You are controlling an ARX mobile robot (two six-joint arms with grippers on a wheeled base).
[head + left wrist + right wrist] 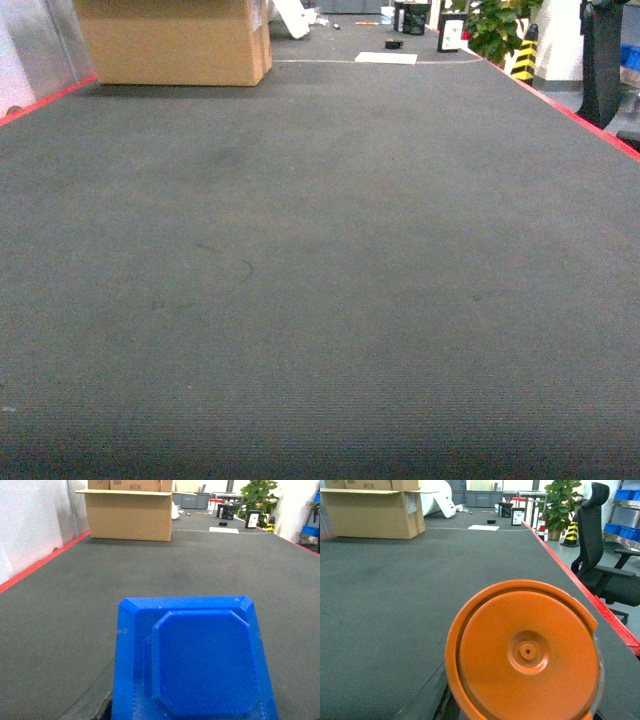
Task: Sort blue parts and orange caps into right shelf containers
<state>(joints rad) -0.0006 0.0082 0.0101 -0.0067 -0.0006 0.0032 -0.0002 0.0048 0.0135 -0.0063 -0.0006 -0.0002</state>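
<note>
A blue part (200,665), a flat square block with cut corners and a raised middle, fills the lower left wrist view. It hangs above the dark grey surface (60,625) in my left gripper (192,705), whose fingers it hides. An orange cap (525,652), round with a small centre hole, faces the right wrist camera. It sits in my right gripper (522,705) and covers the fingers. Neither gripper shows in the head view. Blue bins (622,530) sit on a rack far right; I cannot tell whether they are the right shelf containers.
A large cardboard box (175,40) stands at the far left of the long grey surface. Red strips (570,110) mark its side edges. A black office chair (600,555) and a potted plant (560,502) stand beyond the right edge. Small items (385,57) lie at the far end.
</note>
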